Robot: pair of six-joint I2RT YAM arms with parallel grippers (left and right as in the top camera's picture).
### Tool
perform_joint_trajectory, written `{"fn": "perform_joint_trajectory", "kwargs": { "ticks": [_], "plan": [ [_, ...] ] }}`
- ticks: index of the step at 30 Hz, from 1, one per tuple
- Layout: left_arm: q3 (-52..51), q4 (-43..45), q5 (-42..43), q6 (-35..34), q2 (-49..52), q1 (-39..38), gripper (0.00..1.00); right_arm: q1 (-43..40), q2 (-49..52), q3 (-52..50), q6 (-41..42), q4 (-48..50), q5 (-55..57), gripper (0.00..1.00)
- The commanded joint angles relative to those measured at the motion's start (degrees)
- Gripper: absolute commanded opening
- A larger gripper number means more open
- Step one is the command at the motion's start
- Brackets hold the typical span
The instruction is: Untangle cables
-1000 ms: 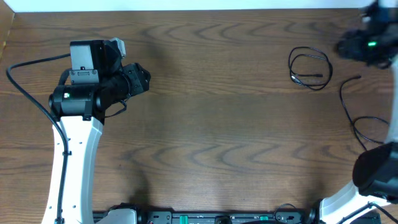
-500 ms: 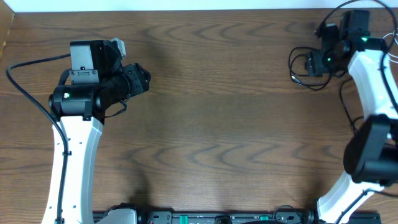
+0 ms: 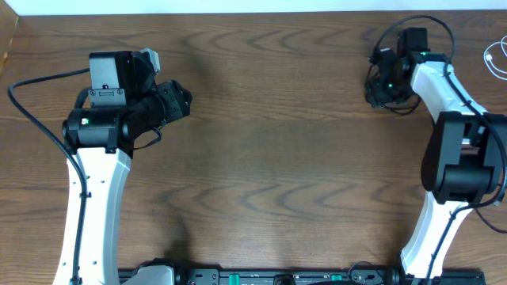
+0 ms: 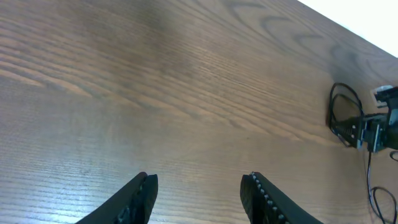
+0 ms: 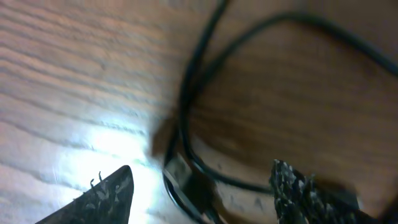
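Black and thin, the rubber-sheathed cable point(image 5: 182, 106) lies in a loose coil on the dark brown wooden table point(image 3: 277, 158), toward the far right corner, and your right gripper point(image 5: 202, 167) hangs directly over it. Its fingers stand spread apart, with strands of the coil and what looks like a small plug between them; nothing is pinched yet. Your left gripper point(image 4: 199, 178) is well apart on the other side of the table, over bare wood, its fingers also parted and holding nothing. Expect this cable to be very light and limp, with some spring in its curl, so it will likely slide across the wood rather than resist you. The whole coil may also come along if you lift from the middle of a loop. The sheath looks smooth and the strand is slender, so you will probably need to close fully to hold it. The better place to grip is most likely the plug or the stiffer stretch just behind it, where there is more body to clamp. The wrist view is blurred, and you cannot tell which strand crosses on top, so take care not to catch two strands at once, since that could pull the tangle tighter.
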Motion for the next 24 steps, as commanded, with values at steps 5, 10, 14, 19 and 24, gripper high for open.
{"fn": "perform_joint_trajectory", "kwargs": {
  "ticks": [5,10,14,19,24],
  "plan": [
    [-0.3,0.0,-0.8,1.0,0.3,0.3,0.48,1.6,1.9,1.6,-2.6,1.8,1.8,0.67],
    [-0.3,0.0,-0.8,1.0,0.3,0.3,0.48,1.3,1.9,0.7,-2.3,1.0,1.7,0.68],
    [-0.3,0.0,-0.8,1.0,0.3,0.3,0.48,1.3,1.9,-0.6,-0.9,-0.3,1.5,0.67],
    [-0.3,0.0,-0.8,1.0,0.3,0.3,0.48,1.3,1.9,-0.9,-0.2,-5.2,1.5,0.61],
    [-0.3,-0.2,-0.8,1.0,0.3,0.3,0.48,1.3,1.9,-1.3,2.7,-10.7,1.5,0.56]
  ]
}}
